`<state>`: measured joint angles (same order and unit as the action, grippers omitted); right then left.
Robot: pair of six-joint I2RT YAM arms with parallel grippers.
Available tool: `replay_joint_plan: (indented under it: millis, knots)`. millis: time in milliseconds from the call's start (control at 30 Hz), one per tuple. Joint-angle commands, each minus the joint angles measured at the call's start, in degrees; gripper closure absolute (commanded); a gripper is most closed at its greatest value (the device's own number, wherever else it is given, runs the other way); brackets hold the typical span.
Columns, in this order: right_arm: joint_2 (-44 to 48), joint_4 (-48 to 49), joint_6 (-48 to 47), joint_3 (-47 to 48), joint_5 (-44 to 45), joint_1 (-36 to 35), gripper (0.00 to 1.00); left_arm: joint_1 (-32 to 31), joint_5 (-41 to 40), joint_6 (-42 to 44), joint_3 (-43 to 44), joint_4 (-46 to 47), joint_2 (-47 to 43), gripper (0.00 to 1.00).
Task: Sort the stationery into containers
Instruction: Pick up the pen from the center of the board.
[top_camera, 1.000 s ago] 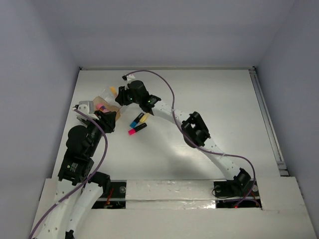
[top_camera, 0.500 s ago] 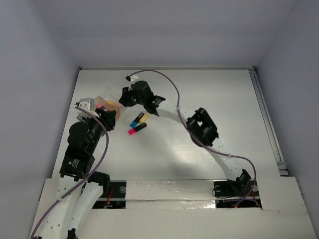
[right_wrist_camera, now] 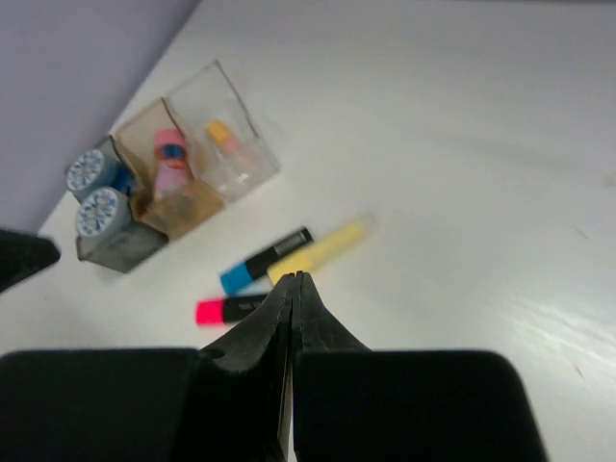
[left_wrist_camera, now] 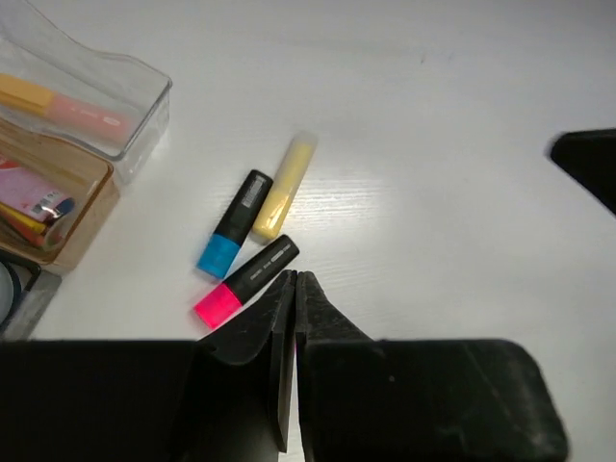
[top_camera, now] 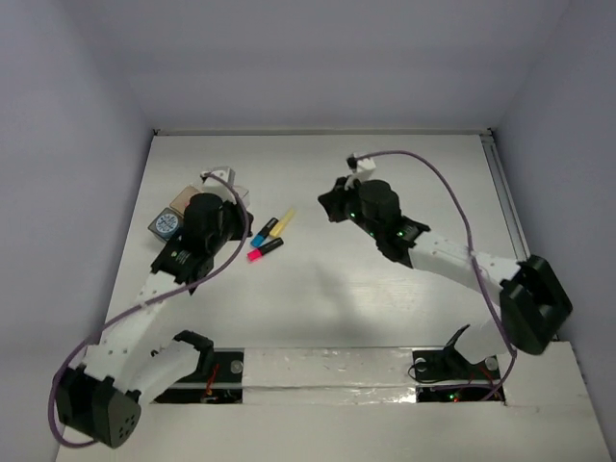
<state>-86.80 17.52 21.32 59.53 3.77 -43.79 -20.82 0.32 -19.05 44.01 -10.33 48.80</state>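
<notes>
Inside, clear box holds orange-pink tube; tan box, pink stick.

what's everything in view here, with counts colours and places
yellow highlighter: 1, yellow, on table right of boxes
blue-capped highlighter: 1, black body, alongside the yellow one
pink-capped highlighter: 1, black body, nearest the arms
boxes: 3 joined, clear, tan, grey, table's left side
round tins: 2, blue-and-white, in grey box
pink stick: 1, pink, in tan box
tube: 1, orange-pink, in clear box
table: 1, white
left fingers: 2, black, shut, empty
right fingers: 2, black, shut, empty
</notes>
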Motion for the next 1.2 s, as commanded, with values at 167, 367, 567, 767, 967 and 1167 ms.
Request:
replay_joint_plan:
  millis: [167, 367, 567, 767, 967, 1167]
  knots:
    - [25.2, -10.3, 0.8, -19.9, 10.4, 2.1, 0.90, -8.1, -14.6, 7.6, 9.9, -6.6, 22.3, 0.84]
    - [35.6, -15.1, -0.6, -25.4, 10.3, 6.3, 0.62, -9.7, -8.7, 10.4, 10.1, -4.9, 32.0, 0.67]
    - [36.9, -13.3, 0.1, -27.6, 7.0, 7.8, 0.55, -11.1, -8.8, 11.5, 10.3, -4.4, 36.0, 0.56]
    - [36.2, -12.9, 0.3, -27.8, 5.9, 7.8, 0.55, -11.1, -10.3, 11.8, 10.8, -3.9, 38.6, 0.52]
    - [37.1, -13.0, 0.2, -28.1, 5.5, 7.8, 0.55, -11.1, -10.0, 12.4, 12.2, -4.3, 42.9, 0.49]
    - [37.3, -13.1, 0.3, -28.4, 4.9, 7.8, 0.55, -11.1, -11.1, 12.4, 12.6, -4.5, 45.3, 0.49]
